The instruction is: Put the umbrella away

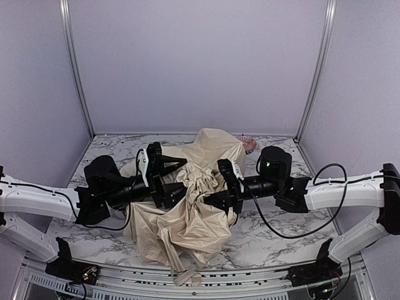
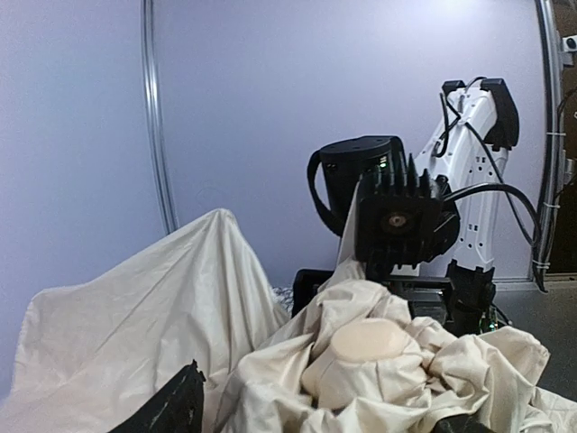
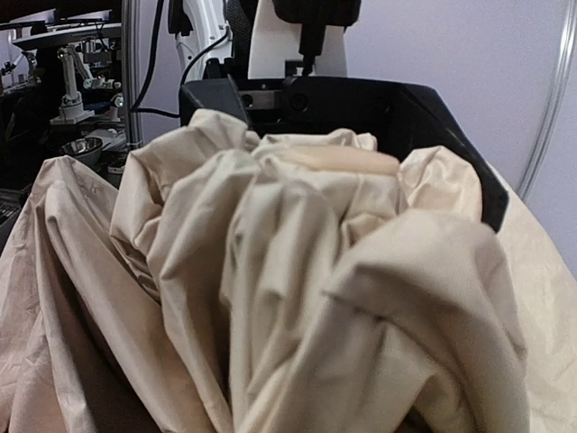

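The umbrella (image 1: 187,219) is held up, open and crumpled, above the middle of the marble table (image 1: 262,250), a loose heap of cream fabric; one peak of it stands toward the back wall, and a thin strap (image 1: 187,278) trails over the near edge.

The left claw (image 1: 178,177) reaches in level from the left; its jaws stand wide apart, open. In the left wrist view one finger (image 2: 171,410) shows at the bottom left, the other only as a dark sliver at the bottom right. A bunch of folds sits between them, with a smooth pale knob (image 2: 370,347) at its top; whether that knob is the handle, I cannot tell.

The right claw (image 1: 220,186) comes in level from the right, facing the left one across the heap; its tips are buried in the fabric. Its own camera sees little but folds, so I cannot tell if it is open, closed or gripping cloth.

A reddish bowl (image 1: 249,145) peeks out behind the heap at the back right, mostly hidden.
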You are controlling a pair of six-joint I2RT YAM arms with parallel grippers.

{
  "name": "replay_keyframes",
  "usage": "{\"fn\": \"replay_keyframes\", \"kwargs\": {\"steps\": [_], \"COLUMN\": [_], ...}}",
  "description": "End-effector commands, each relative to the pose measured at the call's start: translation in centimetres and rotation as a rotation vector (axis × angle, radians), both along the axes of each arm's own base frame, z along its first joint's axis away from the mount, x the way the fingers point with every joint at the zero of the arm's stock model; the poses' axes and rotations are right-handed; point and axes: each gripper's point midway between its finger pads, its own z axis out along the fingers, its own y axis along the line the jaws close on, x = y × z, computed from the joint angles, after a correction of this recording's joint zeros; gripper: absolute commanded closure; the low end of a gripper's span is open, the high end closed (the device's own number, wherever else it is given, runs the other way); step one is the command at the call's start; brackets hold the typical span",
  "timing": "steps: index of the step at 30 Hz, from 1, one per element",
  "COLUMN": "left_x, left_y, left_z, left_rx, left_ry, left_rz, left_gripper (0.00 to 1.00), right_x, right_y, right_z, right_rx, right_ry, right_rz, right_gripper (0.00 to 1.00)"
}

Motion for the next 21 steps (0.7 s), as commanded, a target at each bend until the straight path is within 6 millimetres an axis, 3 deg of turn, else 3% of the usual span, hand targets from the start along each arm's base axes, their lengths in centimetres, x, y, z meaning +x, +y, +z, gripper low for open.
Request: {"fn": "replay_keyframes", "kwargs": {"steps": [1, 5, 9, 13, 16, 21], "left_x": [2.3, 2.2, 1.1, 0.3, -0.4, 2.2], "left_y": [2.0, 3.1, 5.9, 9.1, 10.2, 10.6], "left_z": [1.7, 2.3, 2.8, 0.7, -0.5, -1.9], "left_rx": [0.070, 0.102, 0.136, 0.167, 0.158, 0.170], "left_ry": [-0.047, -0.061, -0.058, -0.010, 0.008, 0.026], "left_rz": [0.174, 0.201, 0.222, 0.262, 0.256, 0.330], "left_gripper": [0.24, 0.11, 0.03, 0.01, 0.01, 0.01], "right_x": [1.4, 2.4, 5.5, 7.1, 7.1, 4.4], "right_y": [-1.7, -2.8, -5.7, -9.2, -10.3, -9.8], "right_z": [2.6, 3.1, 4.1, 6.7, 8.0, 8.7], "right_rx": [0.066, 0.075, 0.079, 0.122, 0.133, 0.119], "right_ry": [-0.083, -0.102, -0.130, -0.198, -0.260, -0.278], "right_rz": [-0.086, -0.148, -0.271, -0.379, -0.420, -0.270], "right_gripper": [1.00, 1.00, 1.00, 1.00, 1.00, 0.99]}}
